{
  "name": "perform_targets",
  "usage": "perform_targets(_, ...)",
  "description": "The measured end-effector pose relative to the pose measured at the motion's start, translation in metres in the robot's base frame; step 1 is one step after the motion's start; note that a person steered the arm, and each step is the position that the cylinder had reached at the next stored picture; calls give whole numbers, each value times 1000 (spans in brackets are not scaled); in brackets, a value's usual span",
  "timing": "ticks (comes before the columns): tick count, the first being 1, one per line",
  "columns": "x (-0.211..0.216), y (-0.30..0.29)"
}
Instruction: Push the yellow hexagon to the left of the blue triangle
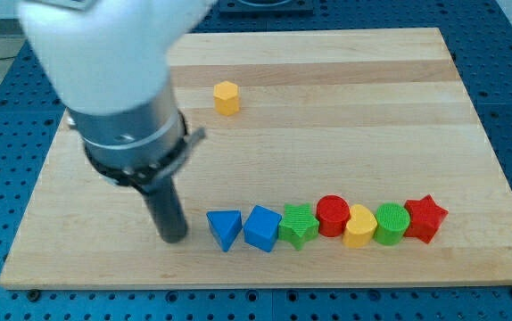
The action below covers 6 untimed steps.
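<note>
The yellow hexagon (227, 97) sits alone on the wooden board, toward the view's top, left of centre. The blue triangle (225, 229) lies near the view's bottom edge, at the left end of a row of blocks. My tip (174, 238) rests on the board just left of the blue triangle, a small gap apart, and far below the yellow hexagon. The arm's white and dark body covers the board's upper left.
Right of the blue triangle the row runs on: a blue cube (262, 228), a green star (299, 225), a red cylinder (333, 215), a yellow heart (359, 226), a green cylinder (391, 223), a red star (425, 218). The wooden board (372, 107) lies on a blue perforated table.
</note>
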State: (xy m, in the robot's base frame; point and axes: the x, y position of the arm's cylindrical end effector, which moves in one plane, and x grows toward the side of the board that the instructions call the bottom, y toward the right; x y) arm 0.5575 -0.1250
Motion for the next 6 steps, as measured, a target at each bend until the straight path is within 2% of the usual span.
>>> perform_targets(1, -43, -5)
perform_targets(3, -117, 122)
perform_targets(5, -241, 124)
perform_targets(6, -245, 89)
